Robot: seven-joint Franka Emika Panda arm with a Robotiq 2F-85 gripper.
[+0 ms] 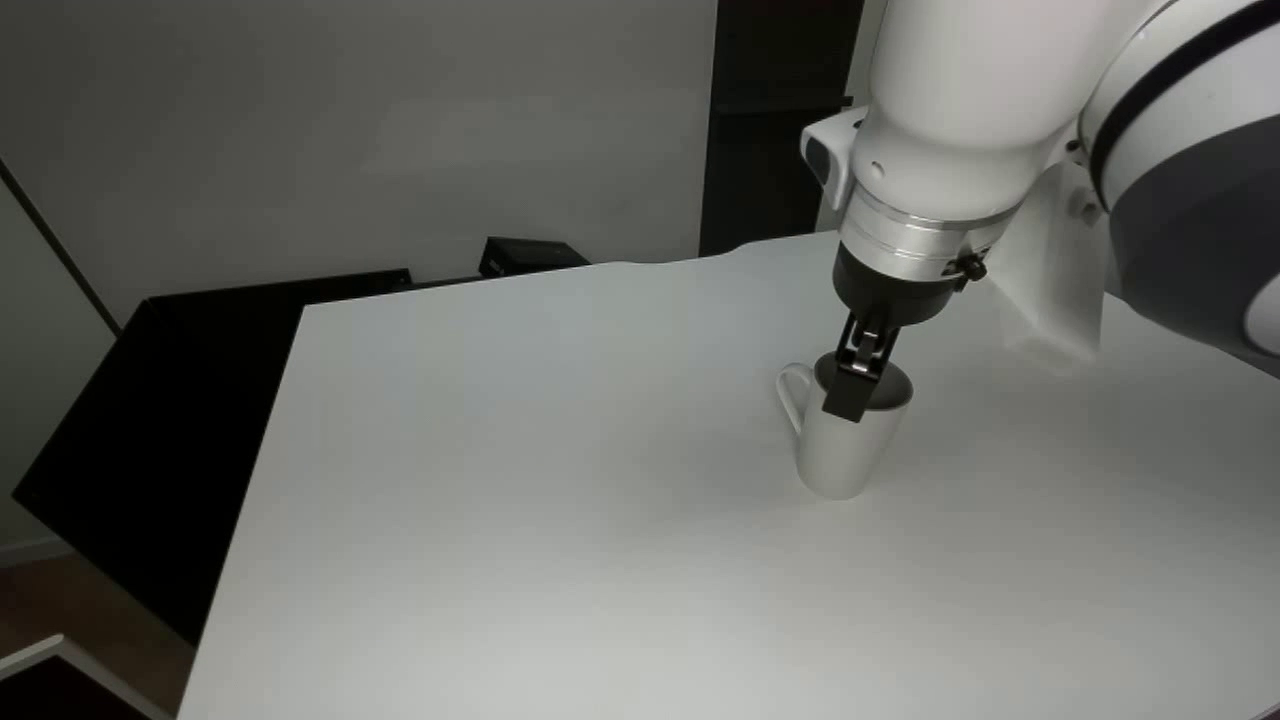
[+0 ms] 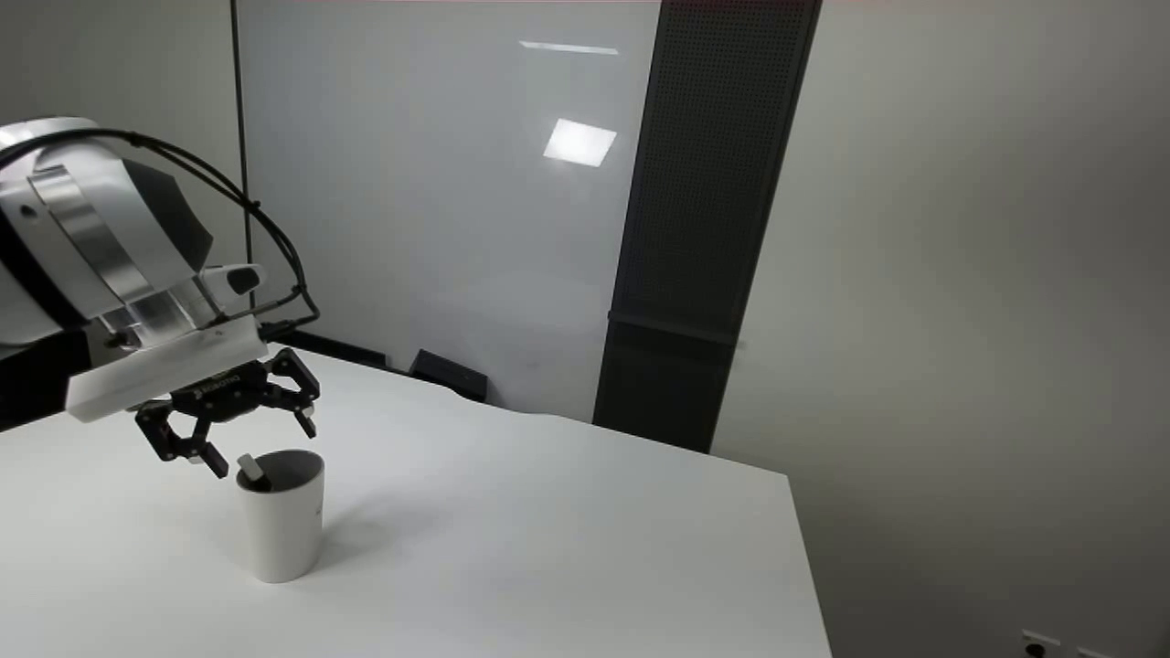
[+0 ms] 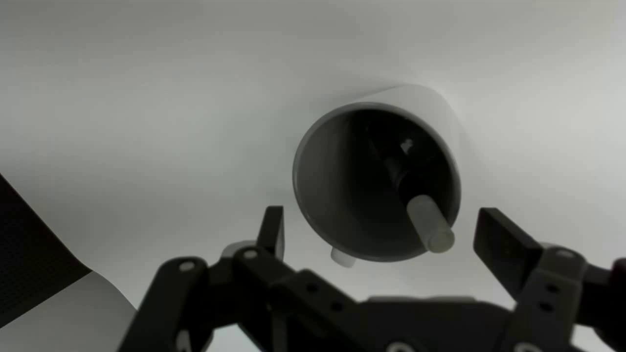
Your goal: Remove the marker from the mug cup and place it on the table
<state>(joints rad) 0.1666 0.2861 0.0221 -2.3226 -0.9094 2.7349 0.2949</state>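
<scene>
On the white desk point(image 1: 500, 480) stands a white mug point(image 2: 282, 535) with a marker point(image 3: 427, 217) leaning inside, so the end effector point(image 3: 383, 230), spread wide and holding nothing, should get right over the marker's pale end, pinch it softly and pull up slowly.

White on the mug cup point(image 2: 281, 525) under the jaws, dark grey inside. White on the top of the marker point(image 3: 423, 211) between them in the wrist view, black lower down. Black on the jaws, with light dots. Plain white on the bench point(image 1: 550, 450) below. Silver on the ring point(image 1: 915, 240) above, white on the arm point(image 1: 960, 110). Black with tiny dots on the panel point(image 2: 708, 201), well apart.
</scene>
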